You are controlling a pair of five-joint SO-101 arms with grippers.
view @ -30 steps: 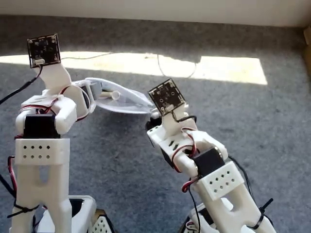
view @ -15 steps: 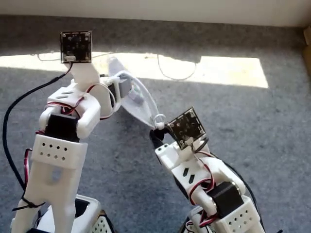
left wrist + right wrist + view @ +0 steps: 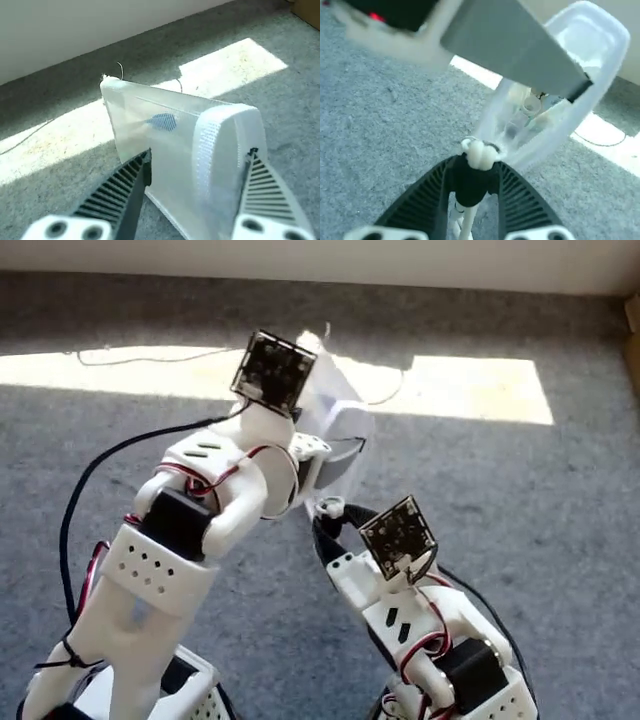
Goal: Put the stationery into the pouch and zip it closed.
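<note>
One claw shut: left gripper (image 3: 199,155) open around soft, light pouch (image 3: 150,115) at its end, right gripper (image 3: 472,167) pinches zip pull (image 3: 479,152); limp plastic likely buckles, best gripped along its stiffer edge.

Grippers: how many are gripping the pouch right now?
1. The left gripper is open, with the body of the pouch between its fingers. The right gripper is shut on the zipper pull at the pouch's end.
</note>
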